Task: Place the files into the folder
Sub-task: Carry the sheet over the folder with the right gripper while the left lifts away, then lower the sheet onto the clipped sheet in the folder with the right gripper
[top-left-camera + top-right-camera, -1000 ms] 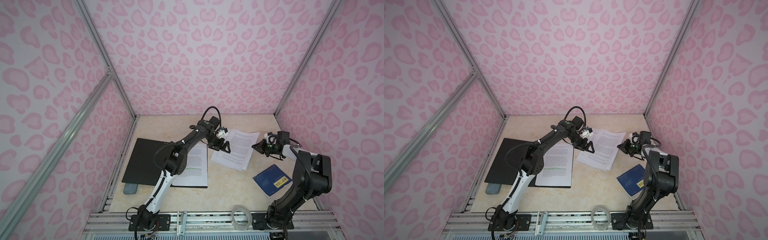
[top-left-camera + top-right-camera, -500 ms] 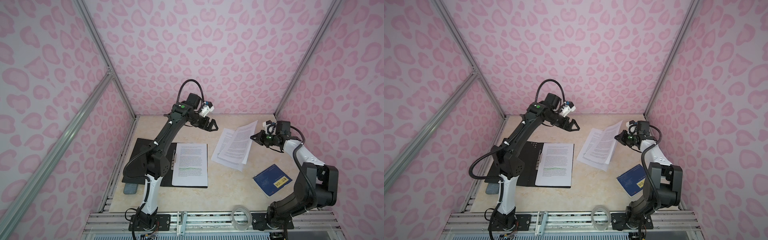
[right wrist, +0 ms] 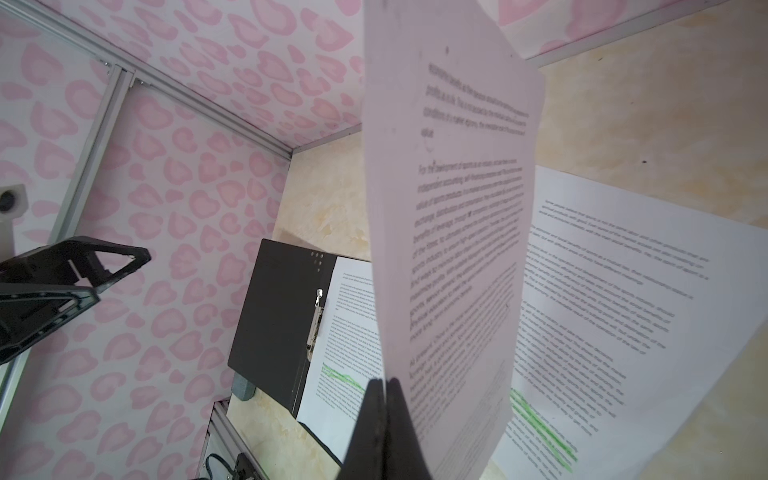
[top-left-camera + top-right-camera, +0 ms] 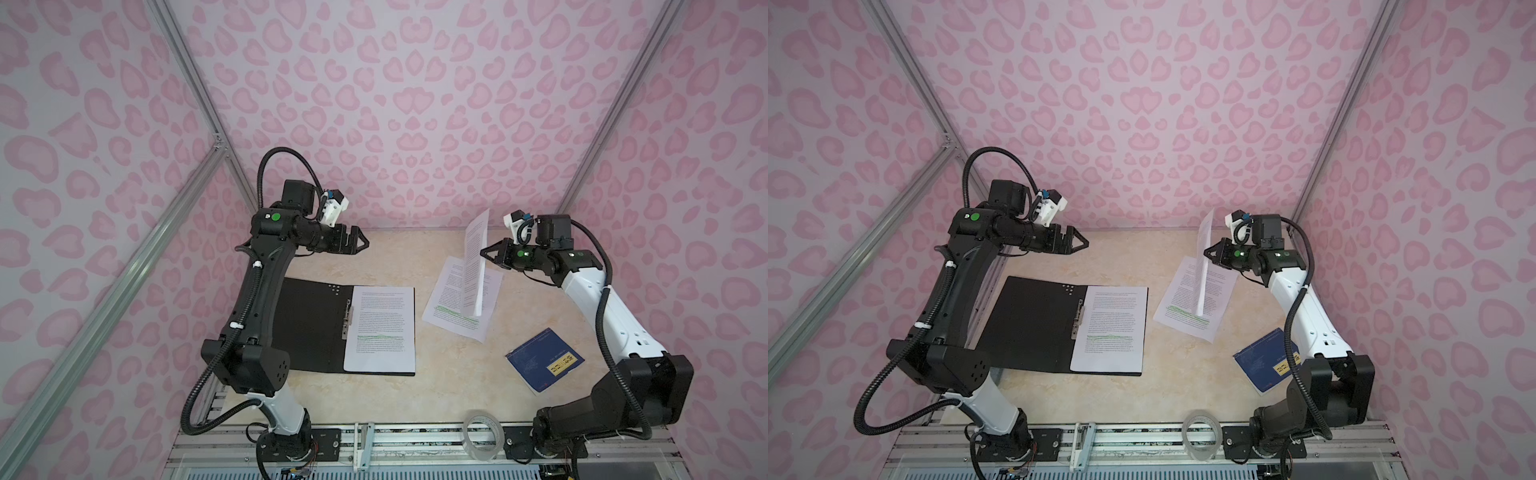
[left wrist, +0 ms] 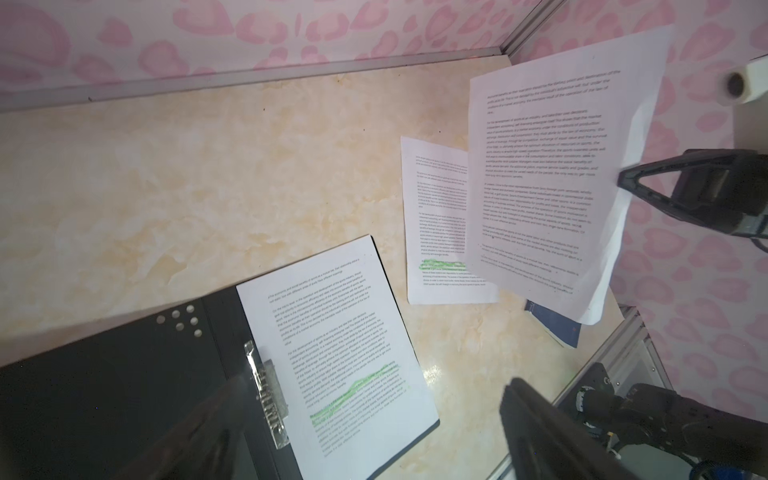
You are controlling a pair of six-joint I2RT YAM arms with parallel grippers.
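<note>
Our right gripper pinches a sheet by its edge. Behind it we see the folder lying open.

left gripper spread wide, right gripper pinched

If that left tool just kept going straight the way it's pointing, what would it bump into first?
Hard to judge. The raised sheet is off to the right of the open left tool, but how their heights compare and how steeply the tool is angled can't be made out well enough to say what it would meet first.

Blue booklet, clear tape roll.
</note>
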